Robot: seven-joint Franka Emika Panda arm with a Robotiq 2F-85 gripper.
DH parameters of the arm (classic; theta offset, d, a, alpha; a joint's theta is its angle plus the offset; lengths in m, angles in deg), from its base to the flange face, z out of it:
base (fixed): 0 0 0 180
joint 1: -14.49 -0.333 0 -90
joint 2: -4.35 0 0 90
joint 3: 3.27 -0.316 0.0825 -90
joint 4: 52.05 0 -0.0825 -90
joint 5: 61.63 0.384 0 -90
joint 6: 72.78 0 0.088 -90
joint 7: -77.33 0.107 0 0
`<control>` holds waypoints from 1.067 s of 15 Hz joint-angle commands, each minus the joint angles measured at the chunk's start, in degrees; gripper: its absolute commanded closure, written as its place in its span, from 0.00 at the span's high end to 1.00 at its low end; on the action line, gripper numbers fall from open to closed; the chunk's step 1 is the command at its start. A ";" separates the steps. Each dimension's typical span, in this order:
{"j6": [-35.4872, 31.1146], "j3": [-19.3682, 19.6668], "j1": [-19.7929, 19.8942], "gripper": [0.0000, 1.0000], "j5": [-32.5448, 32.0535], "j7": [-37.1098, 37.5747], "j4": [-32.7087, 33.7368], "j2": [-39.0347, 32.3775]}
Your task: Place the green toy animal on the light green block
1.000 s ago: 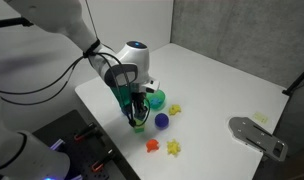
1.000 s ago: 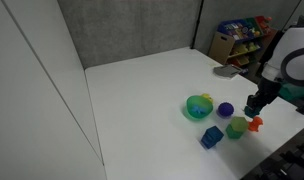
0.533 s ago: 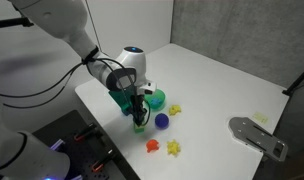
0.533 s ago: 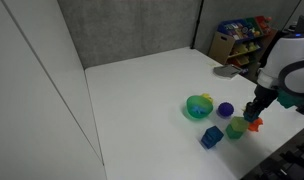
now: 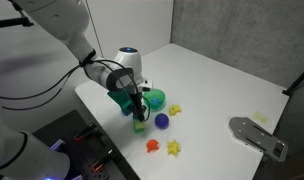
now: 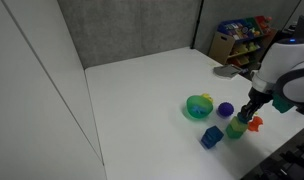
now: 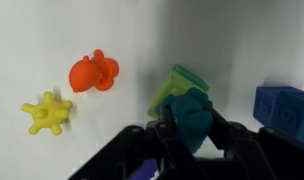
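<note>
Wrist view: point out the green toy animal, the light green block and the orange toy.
green toy animal [image 7: 191, 118], wrist view, middle of its teal body
light green block [image 7: 177, 84], wrist view, its pale face
orange toy [image 7: 91, 72], wrist view, its round middle

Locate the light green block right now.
Wrist view: the light green block sits right of centre, partly covered by the green toy animal held in the fingers, between the orange toy on its left and the blue cube on its right.
</note>
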 commanded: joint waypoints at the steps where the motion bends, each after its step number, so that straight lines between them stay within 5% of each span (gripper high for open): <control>1: -2.39 1.30 -1.39 0.13 -3.27 2.13 -0.47 -0.53; 6: -3.60 2.62 -2.43 0.14 -5.70 3.16 -0.48 -1.22; 7: -3.74 2.83 -2.59 0.23 -6.02 3.33 -0.50 -1.30; 8: -3.86 2.92 -2.64 0.58 -6.05 3.33 -0.50 -1.41; 10: -3.91 2.66 -2.44 0.64 -5.21 2.67 -0.55 -1.60; 14: -3.72 2.20 -2.17 0.97 -4.30 1.87 -0.84 -1.29; 16: -3.16 1.46 -1.67 1.00 -3.06 0.79 -1.14 -0.62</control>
